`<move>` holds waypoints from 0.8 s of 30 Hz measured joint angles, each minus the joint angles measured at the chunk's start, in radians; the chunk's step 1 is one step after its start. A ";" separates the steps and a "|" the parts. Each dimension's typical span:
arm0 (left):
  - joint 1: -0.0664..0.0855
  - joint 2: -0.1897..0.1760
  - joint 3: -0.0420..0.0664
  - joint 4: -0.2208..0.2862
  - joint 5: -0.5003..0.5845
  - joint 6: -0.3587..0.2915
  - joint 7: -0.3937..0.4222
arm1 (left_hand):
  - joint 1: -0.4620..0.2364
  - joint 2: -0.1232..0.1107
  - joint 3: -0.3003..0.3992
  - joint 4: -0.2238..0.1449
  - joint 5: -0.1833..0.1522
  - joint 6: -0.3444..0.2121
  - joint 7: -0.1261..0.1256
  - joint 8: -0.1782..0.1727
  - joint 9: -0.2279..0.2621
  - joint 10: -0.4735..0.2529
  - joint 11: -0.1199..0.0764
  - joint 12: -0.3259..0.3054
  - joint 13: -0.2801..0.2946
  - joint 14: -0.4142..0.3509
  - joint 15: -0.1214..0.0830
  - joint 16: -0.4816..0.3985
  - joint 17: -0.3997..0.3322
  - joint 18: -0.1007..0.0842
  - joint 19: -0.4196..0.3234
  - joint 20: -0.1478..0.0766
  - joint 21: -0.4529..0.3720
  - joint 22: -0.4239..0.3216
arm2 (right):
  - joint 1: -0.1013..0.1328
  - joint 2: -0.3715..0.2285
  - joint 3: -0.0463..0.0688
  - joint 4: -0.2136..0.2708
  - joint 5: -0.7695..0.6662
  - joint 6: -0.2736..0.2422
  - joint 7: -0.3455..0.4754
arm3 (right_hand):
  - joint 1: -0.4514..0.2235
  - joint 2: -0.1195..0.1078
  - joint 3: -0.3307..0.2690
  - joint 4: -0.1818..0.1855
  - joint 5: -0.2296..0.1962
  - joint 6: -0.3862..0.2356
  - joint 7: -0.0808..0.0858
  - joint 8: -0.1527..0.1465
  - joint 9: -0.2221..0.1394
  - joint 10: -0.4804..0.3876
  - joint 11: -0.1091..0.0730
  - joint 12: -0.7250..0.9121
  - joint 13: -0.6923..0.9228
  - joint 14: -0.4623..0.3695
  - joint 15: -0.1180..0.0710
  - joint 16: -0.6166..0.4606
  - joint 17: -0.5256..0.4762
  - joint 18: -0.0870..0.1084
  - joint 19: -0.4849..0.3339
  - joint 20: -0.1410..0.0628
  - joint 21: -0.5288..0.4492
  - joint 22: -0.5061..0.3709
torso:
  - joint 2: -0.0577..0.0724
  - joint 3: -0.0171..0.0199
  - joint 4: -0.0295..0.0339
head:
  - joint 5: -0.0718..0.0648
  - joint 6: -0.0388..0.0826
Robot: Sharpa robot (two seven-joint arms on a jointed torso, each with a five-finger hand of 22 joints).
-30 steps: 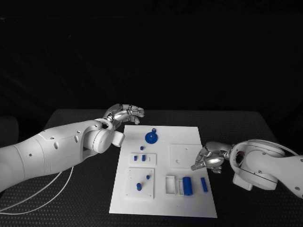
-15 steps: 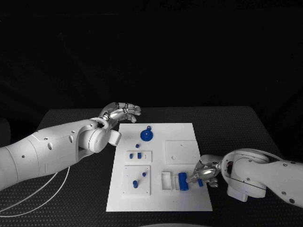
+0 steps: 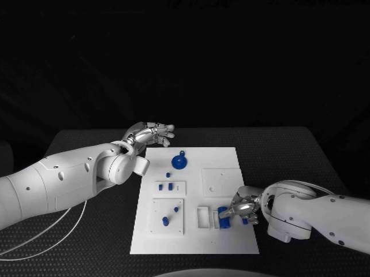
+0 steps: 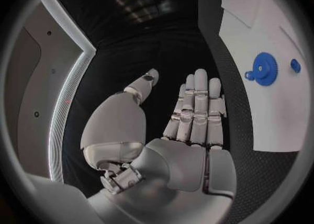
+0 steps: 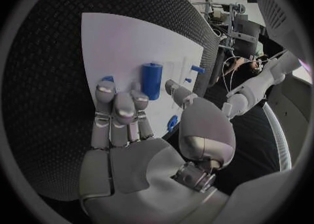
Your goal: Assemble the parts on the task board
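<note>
The white task board (image 3: 222,242) lies in the middle of the black table. A blue gear (image 3: 179,162) (image 4: 265,68) sits at its far end, with small blue pieces (image 3: 163,187) and pegs (image 3: 167,220) on raised white plates nearer me. My right hand (image 3: 241,209) (image 5: 124,130) hovers low over the board's near right part, fingers partly curled together and thumb apart, beside a blue cylinder (image 3: 222,217) (image 5: 152,80). One fingertip reaches a small blue part (image 5: 107,79). My left hand (image 3: 152,134) (image 4: 190,124) floats flat and empty off the board's far left corner.
A white slotted holder (image 3: 204,218) stands just left of the cylinder. A square white plate (image 3: 219,180) sits beyond my right hand. White cables (image 3: 68,228) hang under my left arm. Black table mat (image 3: 293,156) surrounds the board.
My right hand has moved toward me and leftward, from beside the square plate to over the blue parts at the board's near right. The left hand stays where it was.
</note>
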 measured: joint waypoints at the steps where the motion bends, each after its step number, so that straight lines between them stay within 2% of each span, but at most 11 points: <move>1: 0.000 0.000 0.000 0.002 -0.001 0.004 0.001 | -0.010 -0.010 0.005 0.014 -0.004 -0.009 -0.001 0.000 0.000 -0.012 0.006 -0.008 -0.004 -0.023 0.012 -0.026 -0.009 0.000 -0.016 0.013 -0.013 -0.004 | -0.001 0.003 0.000 -0.002 -0.004 -0.002 0.000 | 0.000 0.000 0.000 0.000 0.000 0.000 0.000 0.000 0.000 0.000 0.000 0.000 0.000 0.000 0.000 0.000 0.000 0.000 0.000 0.000 0.001 0.000 | 0.000 -0.0005 -0.0001 | 0.000 0.000; 3: 0.000 0.000 0.000 0.004 -0.001 0.008 0.002 | -0.028 -0.028 0.022 0.044 -0.004 -0.024 -0.001 0.000 0.000 -0.036 0.018 -0.017 -0.015 -0.068 0.043 -0.078 -0.025 0.000 -0.055 0.041 -0.039 -0.009 | -0.003 0.009 0.000 -0.005 -0.010 -0.004 -0.001 | 0.000 0.000 0.000 0.000 0.000 0.000 0.000 0.000 0.005 0.000 0.000 0.000 0.000 0.000 0.000 0.000 0.000 0.000 0.000 0.000 0.001 0.000 | 0.000 -0.0006 -0.0002 | 0.002 -0.003; 5: 0.000 -0.001 0.000 0.007 -0.002 0.013 0.002 | -0.040 -0.044 0.036 0.075 -0.004 -0.040 -0.003 -0.002 0.000 -0.075 0.026 -0.022 -0.032 -0.136 0.075 -0.139 -0.044 0.000 -0.105 0.073 -0.065 -0.013 | -0.004 0.016 -0.001 -0.010 -0.015 -0.006 -0.002 | 0.000 0.000 0.002 0.002 0.000 -0.003 0.003 0.000 0.085 0.000 0.000 0.000 0.001 0.000 0.000 0.000 0.000 -0.006 0.000 0.000 0.001 0.000 | 0.000 -0.0007 -0.0003 | 0.003 -0.004; 8: 0.000 -0.002 0.000 0.009 -0.004 0.018 0.002 | -0.035 -0.060 0.050 0.106 -0.004 -0.055 -0.002 -0.006 0.000 -0.115 0.029 -0.022 -0.052 -0.208 0.110 -0.200 -0.062 0.016 -0.168 0.107 -0.098 -0.014 | -0.005 0.021 -0.004 -0.012 -0.023 -0.012 -0.002 | -0.004 0.004 0.003 0.003 0.000 -0.003 0.003 0.000 0.117 0.000 0.000 0.000 0.002 0.000 0.000 0.000 0.000 -0.007 0.003 -0.003 0.001 0.000 | 0.000 -0.0007 -0.0006 | 0.005 -0.007; 9: 0.000 -0.003 0.000 0.009 -0.004 0.019 0.003 | -0.033 -0.062 0.053 0.109 -0.004 -0.058 0.001 -0.007 0.001 -0.119 0.031 -0.022 -0.056 -0.213 0.114 -0.207 -0.063 0.016 -0.176 0.112 -0.101 -0.014 | -0.005 0.023 -0.004 -0.012 -0.025 -0.013 -0.002 | -0.004 0.004 0.003 0.003 0.000 -0.003 0.003 0.000 0.131 0.000 0.000 0.000 0.002 0.000 0.000 0.000 0.000 -0.007 0.003 -0.003 0.001 0.000 | 0.000 -0.0007 -0.0008 | 0.005 -0.007; 11: 0.000 -0.003 0.000 0.010 -0.006 0.022 0.003 | -0.033 -0.062 0.050 0.115 -0.004 -0.059 0.001 -0.007 0.002 -0.118 0.031 -0.022 -0.060 -0.216 0.116 -0.211 -0.063 0.016 -0.179 0.115 -0.101 -0.013 | -0.005 0.027 -0.006 -0.015 -0.029 -0.013 -0.003 | -0.004 0.004 0.003 0.003 0.000 -0.003 0.003 -0.001 0.183 0.000 0.000 0.000 0.003 0.000 0.000 0.000 0.000 -0.011 0.002 -0.006 0.001 0.000 | 0.000 -0.0007 -0.0010 | 0.006 -0.009; 13: 0.000 -0.003 0.000 0.012 -0.006 0.024 0.003 | -0.033 -0.062 0.050 0.116 -0.004 -0.059 0.001 -0.007 0.003 -0.118 0.031 -0.022 -0.062 -0.216 0.116 -0.211 -0.063 0.016 -0.179 0.115 -0.101 -0.011 | -0.004 0.031 -0.010 -0.015 -0.033 -0.016 -0.003 | -0.004 0.004 0.003 0.003 0.000 -0.003 0.002 -0.001 0.197 0.000 0.000 0.000 0.004 0.000 0.000 0.000 0.001 -0.013 0.000 -0.007 0.003 0.000 | 0.000 -0.0007 -0.0012 | 0.006 -0.011; 15: 0.000 -0.004 0.000 0.014 -0.007 0.026 0.003 | -0.033 -0.062 0.052 0.118 -0.004 -0.059 0.001 -0.007 0.003 -0.118 0.031 -0.022 -0.063 -0.216 0.116 -0.211 -0.063 0.016 -0.179 0.115 -0.101 -0.010 | -0.005 0.035 -0.012 -0.016 -0.036 -0.018 -0.003 | 0.002 0.010 0.006 -0.009 0.000 -0.005 0.001 -0.001 0.233 0.000 0.000 0.000 0.006 0.000 0.000 0.000 0.001 -0.014 0.000 -0.008 0.007 0.000 | 0.000 -0.0007 -0.0014 | 0.006 -0.012; 19: 0.000 -0.004 0.000 0.016 -0.008 0.029 0.003 | -0.033 -0.062 0.051 0.120 -0.004 -0.059 0.001 -0.007 0.004 -0.118 0.031 -0.022 -0.064 -0.216 0.116 -0.211 -0.063 0.016 -0.179 0.115 -0.101 -0.008 | -0.005 0.037 -0.014 -0.017 -0.041 -0.020 -0.003 | 0.021 0.028 0.007 -0.038 0.000 -0.001 -0.003 -0.001 0.242 0.000 0.000 0.000 0.009 0.001 0.001 0.000 0.002 -0.014 0.000 -0.008 0.008 0.000 | -0.001 -0.0007 -0.0017 | 0.006 -0.016; 23: 0.000 -0.004 0.000 0.017 -0.008 0.031 0.003 | -0.033 -0.062 0.050 0.121 -0.004 -0.059 0.001 -0.007 0.005 -0.118 0.031 -0.022 -0.066 -0.216 0.116 -0.215 -0.062 0.016 -0.179 0.115 -0.101 -0.006 | -0.005 0.039 -0.016 -0.017 -0.049 -0.026 -0.003 | 0.050 0.068 0.012 -0.091 0.000 0.009 -0.013 -0.001 0.242 0.000 0.000 0.000 0.011 0.001 0.001 0.000 0.002 -0.016 -0.003 -0.014 0.016 0.000 | -0.001 -0.0012 -0.0017 | 0.007 -0.017; 24: 0.000 -0.004 0.000 0.018 -0.008 0.031 0.003 | -0.032 -0.062 0.050 0.121 -0.004 -0.059 0.001 -0.007 0.005 -0.118 0.031 -0.022 -0.066 -0.216 0.116 -0.215 -0.061 0.016 -0.179 0.115 -0.101 -0.006 | -0.005 0.039 -0.017 -0.017 -0.050 -0.027 -0.003 | 0.053 0.072 0.017 -0.101 0.000 0.012 -0.016 -0.001 0.242 0.000 0.000 0.000 0.011 0.000 0.000 0.000 0.002 -0.016 -0.003 -0.014 0.016 0.000 | -0.001 -0.0013 -0.0019 | 0.007 -0.017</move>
